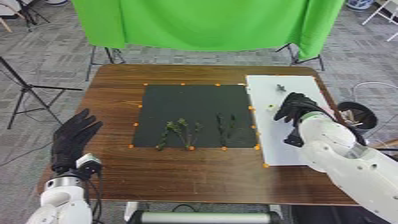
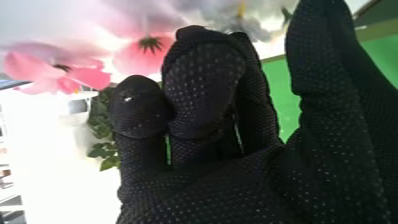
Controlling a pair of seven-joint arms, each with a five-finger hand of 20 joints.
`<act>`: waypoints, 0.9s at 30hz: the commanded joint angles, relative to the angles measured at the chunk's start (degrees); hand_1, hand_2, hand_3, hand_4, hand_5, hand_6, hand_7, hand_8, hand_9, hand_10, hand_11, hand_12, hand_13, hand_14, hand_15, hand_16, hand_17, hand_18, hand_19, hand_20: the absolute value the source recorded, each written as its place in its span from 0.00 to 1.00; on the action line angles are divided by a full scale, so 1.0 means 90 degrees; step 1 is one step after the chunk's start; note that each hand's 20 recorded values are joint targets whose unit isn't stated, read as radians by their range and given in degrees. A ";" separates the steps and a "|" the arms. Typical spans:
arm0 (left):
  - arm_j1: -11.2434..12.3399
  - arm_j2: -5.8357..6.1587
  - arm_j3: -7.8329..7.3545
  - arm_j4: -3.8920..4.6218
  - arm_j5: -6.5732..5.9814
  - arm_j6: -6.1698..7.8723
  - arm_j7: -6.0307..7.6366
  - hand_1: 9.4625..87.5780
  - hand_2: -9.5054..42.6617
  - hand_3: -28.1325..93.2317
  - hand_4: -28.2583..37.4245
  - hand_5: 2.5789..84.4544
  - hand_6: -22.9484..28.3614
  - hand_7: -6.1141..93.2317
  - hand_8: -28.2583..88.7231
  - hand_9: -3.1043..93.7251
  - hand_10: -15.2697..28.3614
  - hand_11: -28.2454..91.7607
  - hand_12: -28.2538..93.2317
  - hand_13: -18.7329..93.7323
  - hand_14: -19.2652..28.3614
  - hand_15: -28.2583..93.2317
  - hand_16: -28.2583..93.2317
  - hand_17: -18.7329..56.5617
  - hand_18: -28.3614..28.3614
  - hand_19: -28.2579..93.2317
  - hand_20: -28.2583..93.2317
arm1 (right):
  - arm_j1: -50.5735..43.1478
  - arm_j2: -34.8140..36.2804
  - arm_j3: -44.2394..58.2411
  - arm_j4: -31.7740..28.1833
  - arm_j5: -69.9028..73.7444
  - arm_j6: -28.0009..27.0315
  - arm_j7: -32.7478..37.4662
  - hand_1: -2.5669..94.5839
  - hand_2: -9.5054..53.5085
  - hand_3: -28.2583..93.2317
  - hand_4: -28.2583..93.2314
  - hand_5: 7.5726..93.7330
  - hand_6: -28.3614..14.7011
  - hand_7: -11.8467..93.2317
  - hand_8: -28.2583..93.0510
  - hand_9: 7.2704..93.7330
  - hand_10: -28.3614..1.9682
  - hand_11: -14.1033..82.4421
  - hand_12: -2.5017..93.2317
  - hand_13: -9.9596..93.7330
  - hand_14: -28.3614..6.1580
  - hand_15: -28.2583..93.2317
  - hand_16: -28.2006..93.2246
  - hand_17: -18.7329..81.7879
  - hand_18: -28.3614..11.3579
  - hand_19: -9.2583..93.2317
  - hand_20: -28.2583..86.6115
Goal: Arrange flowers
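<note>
My right hand point(image 1: 300, 107) is over the white board point(image 1: 277, 135) on the table's right side, fingers relaxed, with nothing seen in its grasp. In the right wrist view the same hand point(image 2: 209, 185) has its fingers curled, with a pink flower point(image 2: 142, 57) just beyond the fingertips and another pink bloom point(image 2: 58, 74) beside it. Green leafy stems point(image 1: 183, 131) and darker stems point(image 1: 226, 131) lie on the dark mat point(image 1: 187, 102). A small greyish flower point(image 1: 281, 87) is near the board's far end. My left hand point(image 1: 73, 137), open, is at the table's left edge.
A dark bin point(image 1: 357, 116) with things in it stands off the table's right edge. Orange markers line the mat's border on the brown table point(image 1: 195, 172). Beyond the far edge hangs a green cloth point(image 1: 209, 25), and a black tripod point(image 1: 28, 87) stands at the left.
</note>
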 commanded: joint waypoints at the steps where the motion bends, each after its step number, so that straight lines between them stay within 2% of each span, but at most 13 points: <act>1: 0.0024 -0.0065 -0.0017 -0.0002 -0.0033 -0.0039 0.0003 0.39 0.29 0.80 0.17 0.58 0.50 0.23 0.17 0.53 0.65 0.43 0.33 0.58 0.75 0.45 0.22 0.51 0.74 0.33 0.45 | -0.0033 -0.0030 -0.0223 0.0016 -0.0231 0.0642 -0.0068 0.49 0.00 0.80 0.14 0.64 0.53 0.25 0.17 0.74 0.42 0.35 0.23 0.95 0.72 0.71 0.46 0.82 0.42 1.00 0.59; 3: 0.0033 -0.0067 -0.0015 -0.0014 -0.0036 -0.0021 0.0014 0.39 0.29 0.80 0.17 0.58 0.50 0.23 0.17 0.53 0.65 0.43 0.33 0.58 0.75 0.45 0.22 0.51 0.74 0.33 0.46 | -0.0028 -0.0033 -0.0304 0.0026 -0.0304 0.0886 -0.0145 0.52 0.00 0.79 0.13 0.68 0.55 0.26 0.17 0.78 0.44 0.34 0.25 0.97 0.73 0.71 0.46 0.83 0.43 1.00 0.60; 5: 0.0027 -0.0062 0.0003 -0.0017 -0.0031 -0.0011 0.0009 0.39 0.29 0.80 0.17 0.58 0.50 0.23 0.17 0.53 0.65 0.43 0.33 0.58 0.75 0.45 0.22 0.51 0.74 0.33 0.46 | -0.0041 -0.0025 -0.0386 0.0016 -0.0428 0.1181 -0.0198 0.57 0.00 0.76 0.14 0.73 0.55 0.26 0.27 0.83 0.49 0.29 0.31 0.98 0.74 0.70 0.47 0.84 0.43 1.00 0.60; 8: 0.0038 -0.0068 0.0011 -0.0020 -0.0036 -0.0004 0.0025 0.39 0.29 0.80 0.17 0.58 0.50 0.23 0.17 0.53 0.65 0.43 0.33 0.58 0.75 0.45 0.22 0.51 0.74 0.33 0.46 | -0.0008 -0.0020 -0.0513 0.0031 -0.0576 0.1579 -0.0299 0.64 0.00 0.72 0.14 0.81 0.58 0.28 0.31 0.93 0.55 0.24 0.39 1.00 0.76 0.70 0.47 0.86 0.44 1.00 0.61; 15: 0.0075 -0.0062 0.0004 -0.0039 -0.0055 0.0003 0.0032 0.39 0.29 0.80 0.16 0.58 0.51 0.23 0.17 0.53 0.65 0.43 0.33 0.58 0.75 0.45 0.22 0.51 0.74 0.33 0.46 | -0.0060 0.0052 -0.0522 -0.0007 -0.0769 0.2123 -0.0446 0.65 0.00 0.73 0.15 0.86 0.59 0.30 0.32 0.97 0.55 0.28 0.42 1.00 0.78 0.72 0.46 0.88 0.46 1.00 0.62; 19: 0.0099 -0.0008 -0.0075 -0.0040 -0.0054 0.0000 0.0005 0.39 0.30 0.80 0.16 0.58 0.51 0.23 0.17 0.53 0.65 0.43 0.33 0.58 0.75 0.45 0.22 0.51 0.74 0.33 0.46 | -0.0279 0.0107 -0.0151 -0.0314 -0.0821 0.2228 -0.0479 0.64 0.00 0.74 0.16 0.87 0.58 0.31 0.32 0.98 0.54 0.29 0.42 1.00 0.78 0.72 0.46 0.88 0.47 1.00 0.62; 21: 0.0135 0.0036 -0.0200 -0.0059 -0.0040 -0.0002 -0.0018 0.39 0.30 0.80 0.16 0.58 0.51 0.23 0.17 0.53 0.65 0.43 0.33 0.57 0.75 0.45 0.22 0.51 0.73 0.34 0.46 | -0.0250 0.0131 -0.0133 -0.0513 -0.0818 0.2290 -0.0545 0.64 0.00 0.74 0.16 0.87 0.58 0.31 0.32 0.98 0.54 0.29 0.42 1.00 0.78 0.73 0.46 0.88 0.47 1.00 0.62; 27: 0.0209 0.0195 -0.0574 -0.0008 -0.0033 0.0108 -0.0008 0.38 0.29 0.80 0.16 0.58 0.50 0.23 0.17 0.53 0.65 0.43 0.33 0.57 0.76 0.45 0.22 0.50 0.74 0.34 0.46 | 0.0226 0.0019 -0.0474 -0.1066 -0.0908 0.2224 -0.0840 0.64 0.00 0.74 0.16 0.88 0.58 0.30 0.32 0.98 0.56 0.29 0.42 1.00 0.78 0.72 0.46 0.88 0.47 1.00 0.62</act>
